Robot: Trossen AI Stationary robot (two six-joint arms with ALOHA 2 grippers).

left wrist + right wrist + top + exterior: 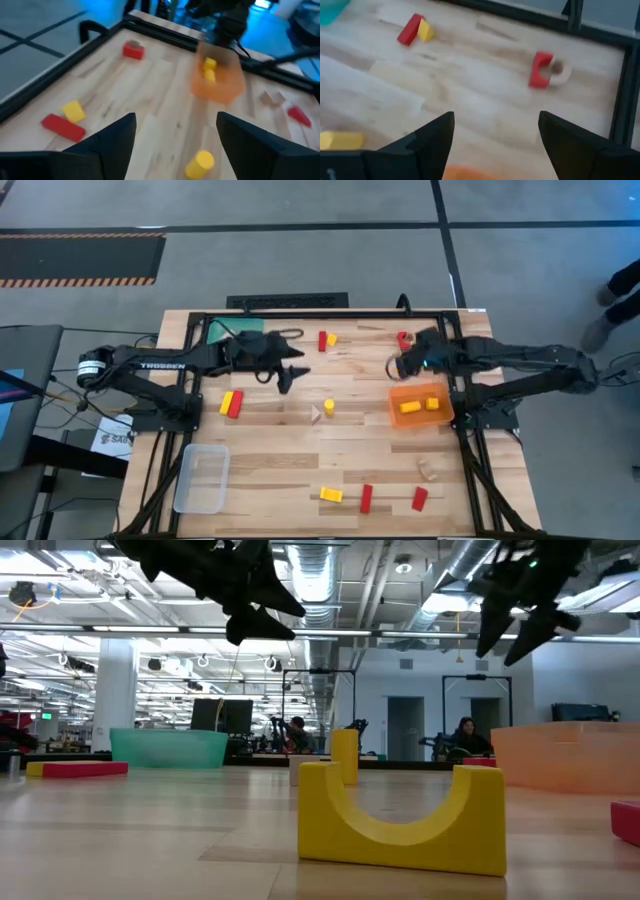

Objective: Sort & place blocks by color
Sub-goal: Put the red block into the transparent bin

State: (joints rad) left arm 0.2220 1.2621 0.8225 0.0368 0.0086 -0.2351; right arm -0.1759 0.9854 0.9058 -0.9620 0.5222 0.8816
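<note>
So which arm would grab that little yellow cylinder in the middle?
Probably the left: its open gripper hangs just beside the yellow cylinder, while the right gripper sits beyond the orange tray.

Pale wood table (pixel 300 465), black frame round edge; clock dirs per high view. Teal tray (pixel 232 330) at 11; clear tray (pixel 201 477) at 7; orange tray (pixel 420 407) at 3, w/ yellow blocks inside. Red+yellow pair (pixel 327 340) at 12; red arch block (pixel 403 338) at 1; red+yellow bricks (pixel 232 403) at 9; yellow cylinder (pixel 329 407) & pale wood block (pixel 316 414) at centre; yellow (pixel 331 495), red (pixel 366 498), red (pixel 419 499) near 5–6; pale piece (pixel 427 470) at 4.
</note>
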